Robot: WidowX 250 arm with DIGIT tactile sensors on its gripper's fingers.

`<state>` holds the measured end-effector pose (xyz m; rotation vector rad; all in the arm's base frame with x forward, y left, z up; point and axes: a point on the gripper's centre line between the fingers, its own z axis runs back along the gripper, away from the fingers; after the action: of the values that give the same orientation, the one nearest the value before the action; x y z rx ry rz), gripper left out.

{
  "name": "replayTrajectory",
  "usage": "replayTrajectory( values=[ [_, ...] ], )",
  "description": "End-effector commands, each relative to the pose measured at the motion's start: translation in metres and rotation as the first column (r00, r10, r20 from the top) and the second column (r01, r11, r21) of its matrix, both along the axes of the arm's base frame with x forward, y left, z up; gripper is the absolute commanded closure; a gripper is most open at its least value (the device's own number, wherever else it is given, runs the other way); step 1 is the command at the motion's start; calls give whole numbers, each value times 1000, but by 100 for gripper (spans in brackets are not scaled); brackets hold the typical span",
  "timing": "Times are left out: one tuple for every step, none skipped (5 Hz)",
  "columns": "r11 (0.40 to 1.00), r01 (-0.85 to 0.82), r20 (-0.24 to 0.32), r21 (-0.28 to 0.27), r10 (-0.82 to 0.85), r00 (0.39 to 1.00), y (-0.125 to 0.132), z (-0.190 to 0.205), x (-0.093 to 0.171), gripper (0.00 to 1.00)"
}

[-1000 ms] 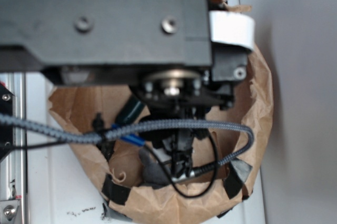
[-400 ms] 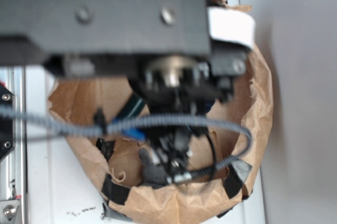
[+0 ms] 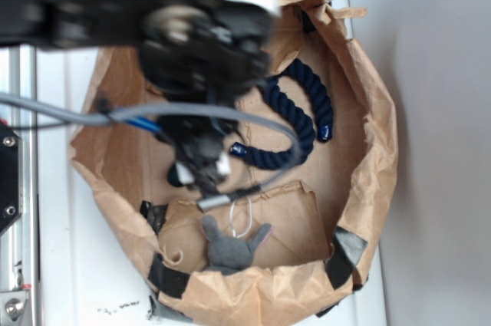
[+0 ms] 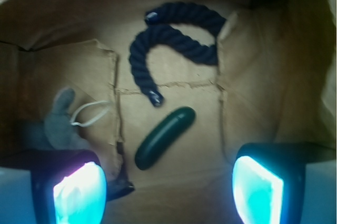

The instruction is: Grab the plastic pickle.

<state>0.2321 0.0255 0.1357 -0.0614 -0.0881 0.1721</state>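
I see the pickle | dark green, smooth, glossy, slightly curved, rounded ends | lying flat and diagonal on brown paper | upper end near one rope tip, not touching

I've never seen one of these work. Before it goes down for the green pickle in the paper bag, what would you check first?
1. Pickle in sight: ok, whole length visible in the wrist view.
2. Tool open: ok, pads wide apart, nothing between them.
3. Tool over the pickle: ok, it lies between the pads, nearer the left of that view.
4. Pickle clear of rope: ok, a rope end lies close, with a gap.
5. Pickle clear of mouse: ok, the mouse lies off to one side.
6. Height above the pickle: cannot tell.
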Motion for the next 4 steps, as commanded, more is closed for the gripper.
replayTrajectory(
  values=[
    [995, -65, 60, 76, 60, 996, 10, -27, 1, 0],
    [985, -141, 24, 96, 139, 990, 6, -38, 15, 0],
    [970, -218, 17, 111, 218, 976, 1, -46, 26, 0],
    [938, -333, 6, 96, 334, 942, 2, -53, 32, 0]
  ],
)
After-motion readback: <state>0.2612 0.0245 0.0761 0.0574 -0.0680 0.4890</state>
